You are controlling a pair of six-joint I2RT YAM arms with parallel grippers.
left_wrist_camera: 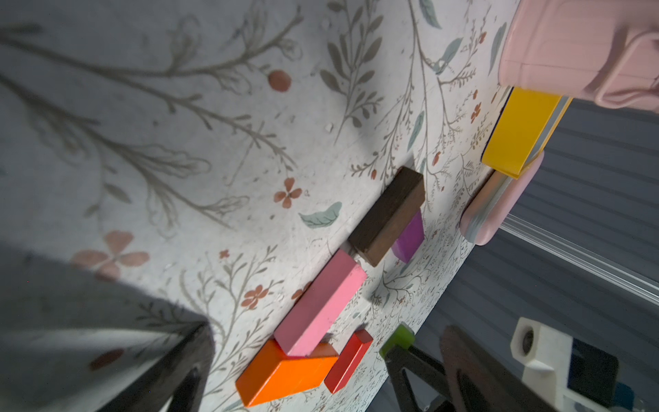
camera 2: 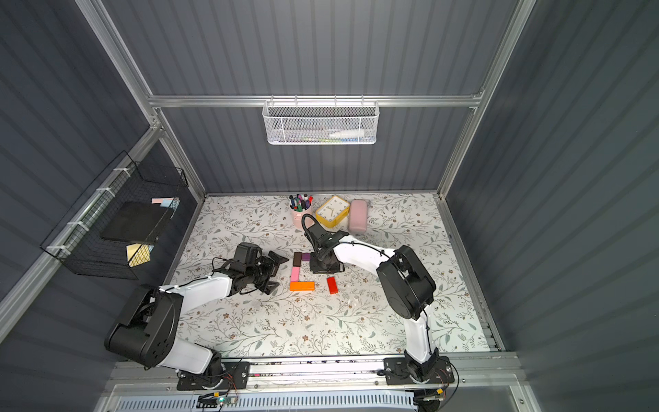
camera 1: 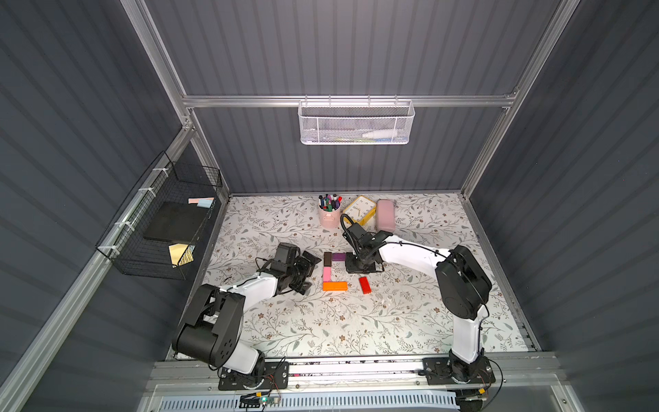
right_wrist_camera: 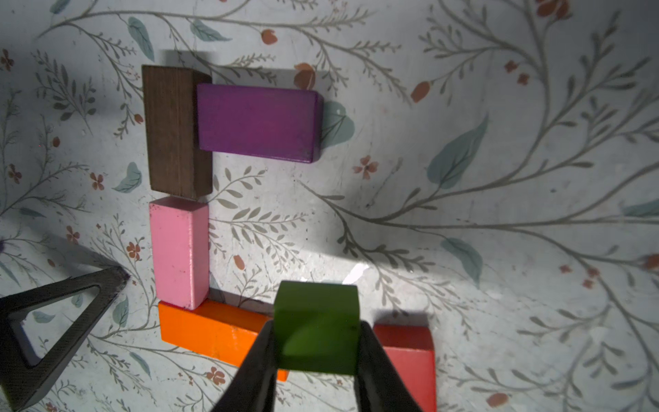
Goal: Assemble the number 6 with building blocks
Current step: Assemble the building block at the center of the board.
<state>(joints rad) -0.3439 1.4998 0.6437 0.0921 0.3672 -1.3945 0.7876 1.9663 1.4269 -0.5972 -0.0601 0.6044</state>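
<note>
Right gripper (right_wrist_camera: pixel 316 339) is pinched tight on the green cube (right_wrist_camera: pixel 315 310), 1 finger on each side face. The half-built number 6 (camera 1: pixel 327 274) lies on the floral tabletop (right_wrist_camera: pixel 499 178) just past its fingertips. The spine's in: brown block (right_wrist_camera: pixel 171 132) end to end with the pink block (right_wrist_camera: pixel 178 253), and the purple block (right_wrist_camera: pixel 256 123) butted against the brown one as the top arm. The orange bar (right_wrist_camera: pixel 210 331) sits against the pink's other end as the base. The red block (right_wrist_camera: pixel 410 353) lies loose, close to the orange bar's free end but apart from it, a bit skewed in both top views. So 2 pieces not yet seated, by my reckoning.

Here's the danger. The orange bar's end shows behind 1 finger and the red block behind the other, so a straight drop could clip either and drag the base off the pink. Same risk when the jaws spread to let go, as there's little room. How high the cube hangs I can't quite tell. Released too high, it may bounce or tumble out of line.

Left gripper (camera 1: pixel 310 274) is spread wide and empty, hovering across the spine from the right gripper, near the pink block. A careless sweep there shoves the whole spine.
</note>
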